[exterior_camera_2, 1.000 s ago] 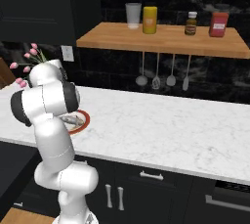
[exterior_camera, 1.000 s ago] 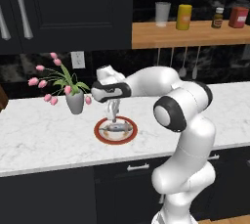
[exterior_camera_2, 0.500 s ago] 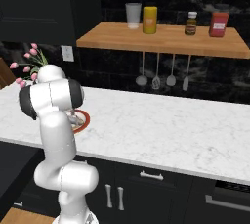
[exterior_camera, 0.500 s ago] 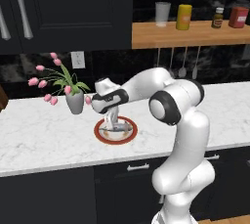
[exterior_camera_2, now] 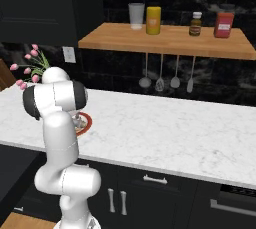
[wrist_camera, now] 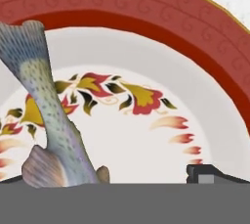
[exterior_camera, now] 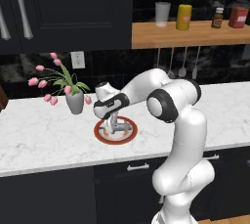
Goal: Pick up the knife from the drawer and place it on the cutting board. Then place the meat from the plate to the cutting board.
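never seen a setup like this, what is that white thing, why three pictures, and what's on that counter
The white thing is a robot arm, rendered in a simulated kitchen. Two pictures come from cameras riding on its base, one behind it to the left, one to the right, so they show the same scene from two sides. The third comes from a camera on the hand, looking along the gripper.

On the marble counter stand a vase of pink tulips and a round plate with a red-brown rim. On the plate lies the meat, which up close looks like a speckled fish with a tail fin.

The gripper hangs low over the plate, its jaws open, holding nothing. One dark fingertip shows close above the plate in the hand view.
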Controlling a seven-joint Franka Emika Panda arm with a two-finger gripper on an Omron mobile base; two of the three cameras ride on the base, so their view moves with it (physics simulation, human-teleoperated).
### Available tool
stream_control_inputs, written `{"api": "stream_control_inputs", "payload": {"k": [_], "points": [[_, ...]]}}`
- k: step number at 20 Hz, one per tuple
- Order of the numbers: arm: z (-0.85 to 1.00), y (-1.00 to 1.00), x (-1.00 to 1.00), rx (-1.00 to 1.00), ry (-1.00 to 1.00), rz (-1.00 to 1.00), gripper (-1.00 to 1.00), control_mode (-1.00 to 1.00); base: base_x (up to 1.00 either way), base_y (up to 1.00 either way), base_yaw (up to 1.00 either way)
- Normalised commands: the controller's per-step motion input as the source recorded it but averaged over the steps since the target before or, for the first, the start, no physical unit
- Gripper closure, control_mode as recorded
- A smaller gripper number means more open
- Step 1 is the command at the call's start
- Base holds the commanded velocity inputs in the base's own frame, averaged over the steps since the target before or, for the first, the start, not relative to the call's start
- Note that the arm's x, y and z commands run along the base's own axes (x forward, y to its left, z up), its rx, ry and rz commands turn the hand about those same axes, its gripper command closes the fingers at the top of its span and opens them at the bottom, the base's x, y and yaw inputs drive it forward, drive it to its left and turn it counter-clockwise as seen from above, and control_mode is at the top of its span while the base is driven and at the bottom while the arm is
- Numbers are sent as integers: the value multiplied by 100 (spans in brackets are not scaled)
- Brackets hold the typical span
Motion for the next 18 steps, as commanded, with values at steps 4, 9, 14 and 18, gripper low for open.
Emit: {"api": "stream_control_inputs", "payload": {"k": [4,9,14,18], "points": [[-9,0,0,0,-5,0,-100,-100,0,0,0],[-6,0,0,0,-5,0,-100,-100,0,0,0],[-2,0,0,0,-4,0,100,-100,0,0,0],[-1,0,0,0,-1,0,100,-100,0,0,0]]}}
